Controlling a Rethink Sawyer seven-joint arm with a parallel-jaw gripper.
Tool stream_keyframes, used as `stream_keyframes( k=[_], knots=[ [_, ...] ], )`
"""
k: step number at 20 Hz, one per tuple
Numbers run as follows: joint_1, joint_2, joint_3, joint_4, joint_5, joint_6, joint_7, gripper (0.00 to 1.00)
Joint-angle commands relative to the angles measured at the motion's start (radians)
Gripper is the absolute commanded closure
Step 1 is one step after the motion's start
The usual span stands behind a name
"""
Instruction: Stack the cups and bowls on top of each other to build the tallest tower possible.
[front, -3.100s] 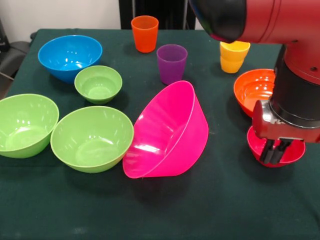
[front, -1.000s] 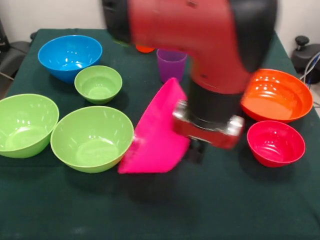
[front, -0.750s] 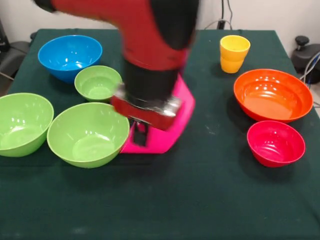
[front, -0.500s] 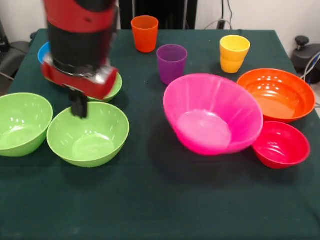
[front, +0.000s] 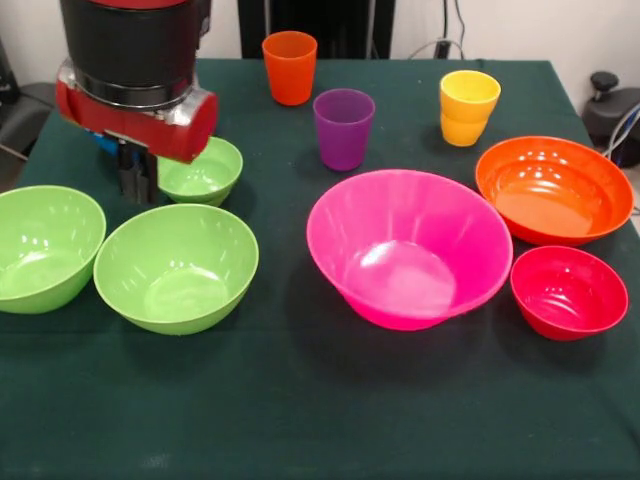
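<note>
A single front camera sits across the table (front: 320, 420) from the robot and looks down at a moderate angle onto the dark green cloth. It stands near enough that the tabletop fills almost the whole frame, its near edge cut off at the bottom. The far edge, a pale wall and a black pedestal (front: 318, 28) show along the top. The arm (front: 135, 60) enters from the upper left.

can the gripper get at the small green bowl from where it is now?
Probably yes. The gripper hangs right beside the small green bowl, at its rim on the picture's left, and nothing stands between them. Whether its fingers are open is unclear.
</note>
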Motion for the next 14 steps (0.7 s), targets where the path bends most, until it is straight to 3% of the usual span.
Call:
stream_keyframes(
  k=[1, 7, 10, 14],
  knots=[
    [0.084, 0.015, 0.128, 0.089, -0.032, 0.053, -0.117, 1.0],
    [0.132, 0.072, 0.125, 0.014, -0.008, 0.023, -0.023, 1.0],
    [0.148, 0.089, 0.136, -0.006, 0.014, -0.037, 0.019, 1.0],
    [0.181, 0.111, 0.119, -0.039, 0.054, -0.104, 0.144, 1.0]
  ],
)
